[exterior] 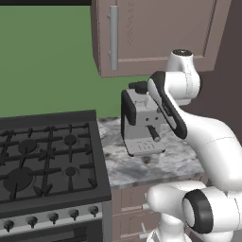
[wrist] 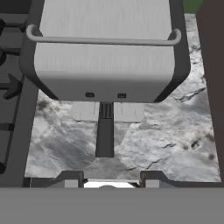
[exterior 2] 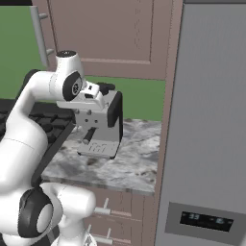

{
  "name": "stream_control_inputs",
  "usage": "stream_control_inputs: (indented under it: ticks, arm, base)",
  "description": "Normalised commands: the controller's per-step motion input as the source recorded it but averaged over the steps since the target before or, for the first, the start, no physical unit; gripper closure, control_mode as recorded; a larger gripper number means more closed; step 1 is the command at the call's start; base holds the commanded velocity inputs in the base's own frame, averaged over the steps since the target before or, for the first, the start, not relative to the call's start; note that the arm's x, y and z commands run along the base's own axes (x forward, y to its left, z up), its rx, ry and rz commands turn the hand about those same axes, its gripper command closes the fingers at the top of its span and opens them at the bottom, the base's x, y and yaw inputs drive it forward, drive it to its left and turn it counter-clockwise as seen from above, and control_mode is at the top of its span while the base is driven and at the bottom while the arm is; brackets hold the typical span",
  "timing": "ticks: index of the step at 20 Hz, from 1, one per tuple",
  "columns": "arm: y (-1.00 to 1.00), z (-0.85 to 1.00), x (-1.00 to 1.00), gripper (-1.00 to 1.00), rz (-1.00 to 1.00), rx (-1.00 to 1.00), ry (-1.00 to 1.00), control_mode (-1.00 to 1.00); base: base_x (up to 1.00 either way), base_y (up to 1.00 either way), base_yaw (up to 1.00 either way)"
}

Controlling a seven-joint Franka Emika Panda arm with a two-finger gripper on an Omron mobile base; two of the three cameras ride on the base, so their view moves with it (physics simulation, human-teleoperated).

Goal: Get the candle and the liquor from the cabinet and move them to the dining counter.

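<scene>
Hand view: coffee machine (wrist: pixel 105 52) near worktop (wrist: pixel 166 144) edge

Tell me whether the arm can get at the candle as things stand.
Probably not yet. The cabinet door is shut, its handle untouched, so anything inside is closed off. The gripper hangs in front of the coffee machine on the worktop, below the cabinet.

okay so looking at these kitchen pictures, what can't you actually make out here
- Inside of the cabinet: its closed door hides any contents in both base views.
- The gripper: just the fingertips show at the hand view's bottom; whether they are open or shut is unclear.
- Coffee machine: partly covered by the arm in both base views.
- Stove: cut off by the left base view's left edge.
</scene>
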Motion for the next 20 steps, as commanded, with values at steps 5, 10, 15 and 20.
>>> stream_control_inputs:
  ticks: [5, 10, 15, 20]
  arm:
    - [0.00, 0.01, 0.01, -1.00, 0.00, 0.00, -0.01, -1.00]
    - [0.07, 0.21, -0.06, -1.00, 0.00, 0.00, -0.22, -1.00]
    - [0.13, 0.39, -0.27, -1.00, 0.00, 0.00, -0.35, -1.00]
    - [0.03, 0.42, -0.32, -1.00, 0.00, 0.00, -0.39, -1.00]
  base:
    - [0.00, 0.00, 0.00]
    - [0.00, 0.00, 0.00]
    - [0.00, 0.00, 0.00]
    - [0.00, 0.00, 0.00]
